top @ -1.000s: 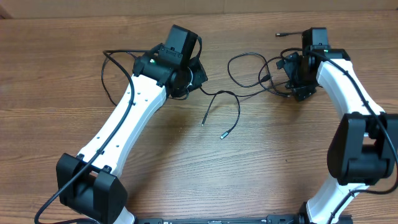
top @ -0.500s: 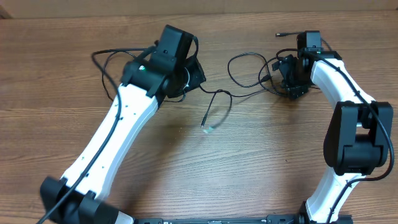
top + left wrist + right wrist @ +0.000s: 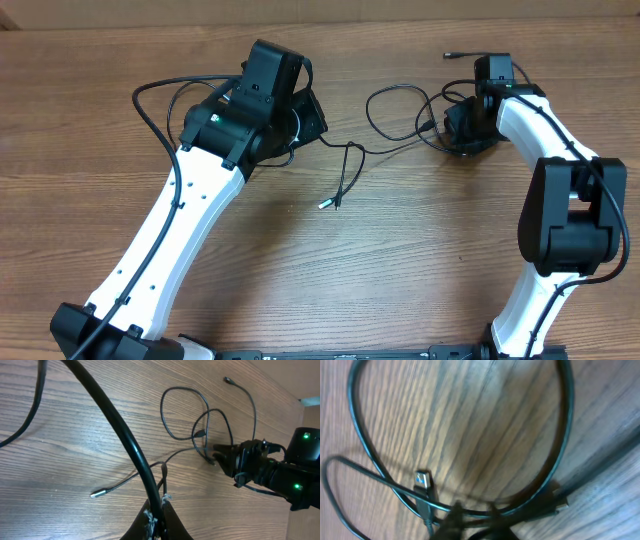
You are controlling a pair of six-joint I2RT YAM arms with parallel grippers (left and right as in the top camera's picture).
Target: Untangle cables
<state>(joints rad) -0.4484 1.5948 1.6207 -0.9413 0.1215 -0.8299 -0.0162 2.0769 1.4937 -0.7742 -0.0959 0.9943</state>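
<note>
The cables are thin black cords looped together on the wooden table, right of centre. My left gripper is shut on one strand, which rises from the table to its jaws. That strand's silver plug end lies loose on the wood. My right gripper is pressed down into the knot of loops. In the blurred right wrist view its fingers are closed over crossing cords beside a blue-tipped USB plug. Another small plug lies to the right.
A loose cable end with a small plug lies at the far side behind the right arm. A thick black arm wire sweeps across the left wrist view. The table is brown wood.
My right gripper has dropped onto the tangle and shut. The left arm has risen a little with its strand, dragging the loose plug end nearer to it.
</note>
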